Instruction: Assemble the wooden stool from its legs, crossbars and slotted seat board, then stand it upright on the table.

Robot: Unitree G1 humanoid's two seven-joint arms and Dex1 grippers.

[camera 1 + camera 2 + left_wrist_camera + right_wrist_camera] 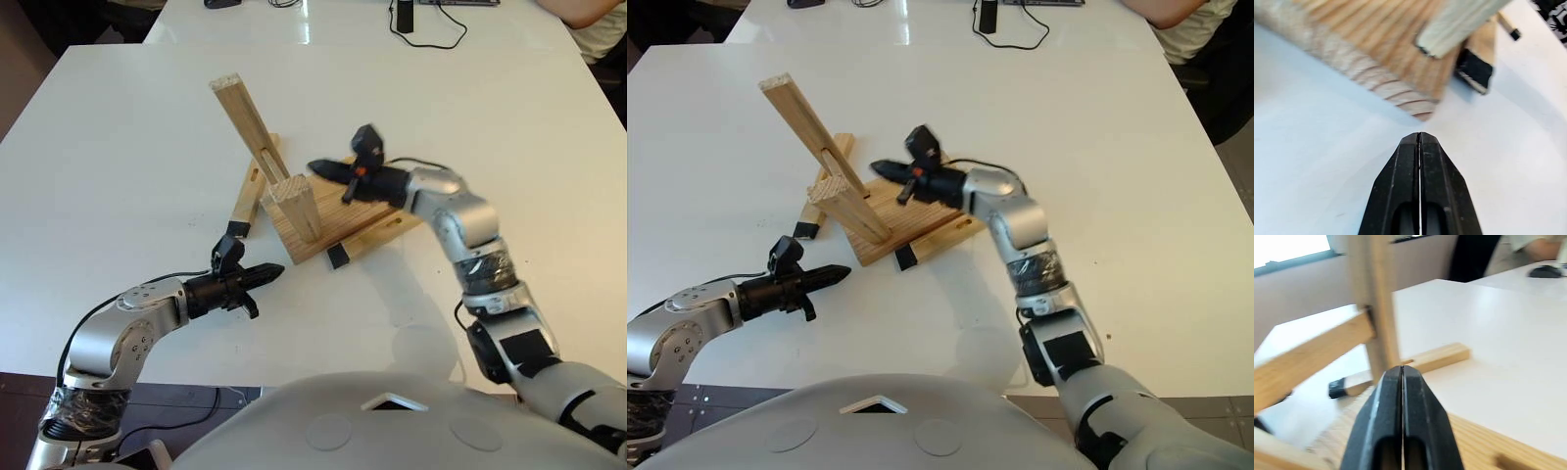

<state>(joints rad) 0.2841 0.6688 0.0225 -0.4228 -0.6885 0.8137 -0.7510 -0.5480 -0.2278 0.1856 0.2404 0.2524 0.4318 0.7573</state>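
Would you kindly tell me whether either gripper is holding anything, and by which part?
Nothing is held: the left gripper and the right gripper are both shut empty near the stool.

The flat wooden seat board (358, 220) lies mid-tabletop (118, 147). A long pale wooden leg (253, 122) stands on its left part, leaning toward the far left corner. A black-footed wooden leg (247, 201) lies just left of the board. The black left gripper (274, 273) is between the board and the near edge. The black right gripper (315, 167) is over the board.
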